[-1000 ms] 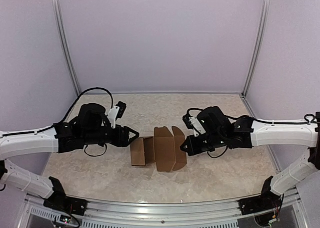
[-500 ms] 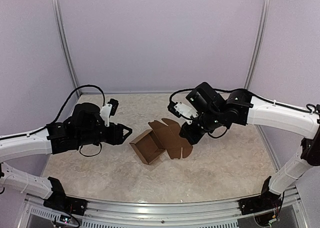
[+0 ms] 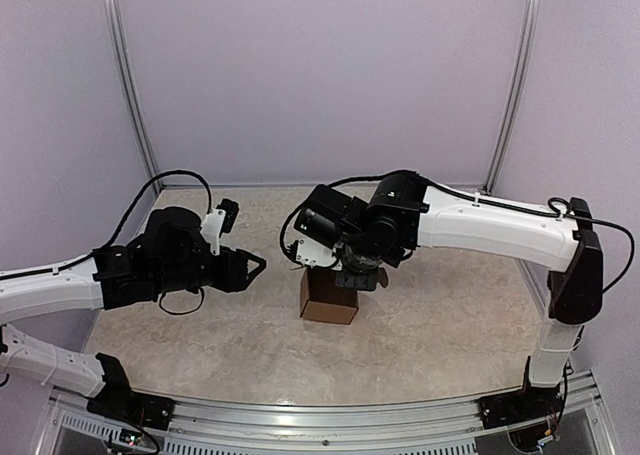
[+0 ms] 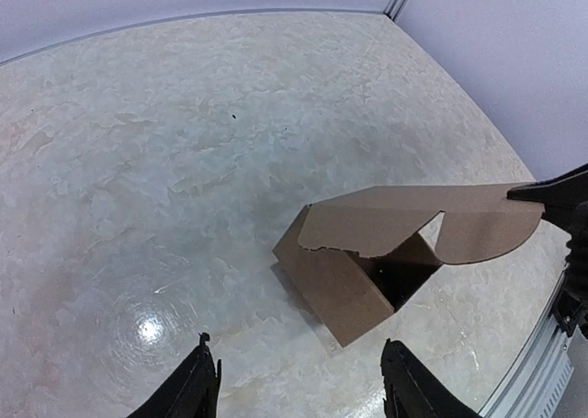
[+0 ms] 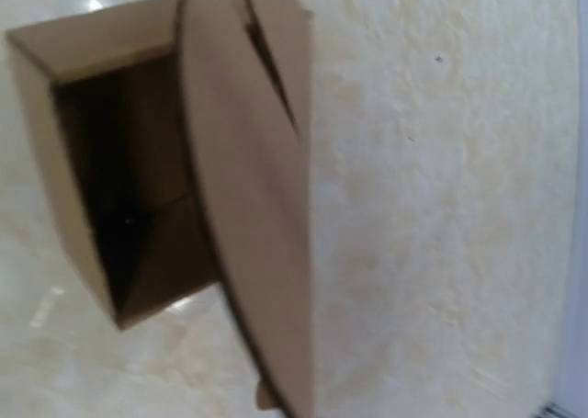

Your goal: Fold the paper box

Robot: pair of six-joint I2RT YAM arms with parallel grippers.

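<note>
At your left, the left gripper (image 3: pixel 256 267) hovers well above the table (image 3: pixel 200 345), jaws spread, nothing between them. Its wrist view shows you both fingers (image 4: pixel 197 390) at the bottom edge, with pale mottled tabletop between them. The box (image 3: pixel 328 300) lies ahead of it and to the right, near but not touching. Mid-table, you see the box as a partly formed carton: brown walls up, dark cavity open on one side, bottom on the table. One rounded flap (image 4: pixel 418 225) stands out above the cavity, roughly level, clear of the walls beneath. Right of that, a dark fingertip (image 4: pixel 551 190) meets the flap's far rim. From above, the right gripper (image 3: pixel 360 275) sits directly over the box, with its arm reaching in from your right. Its jaws are pressed together and appear to pinch that flap. The right wrist view gives you the flap (image 5: pixel 248 207) edge-on, running to the bottom of the frame, cavity to its left; its own fingers are not visible there.
</note>
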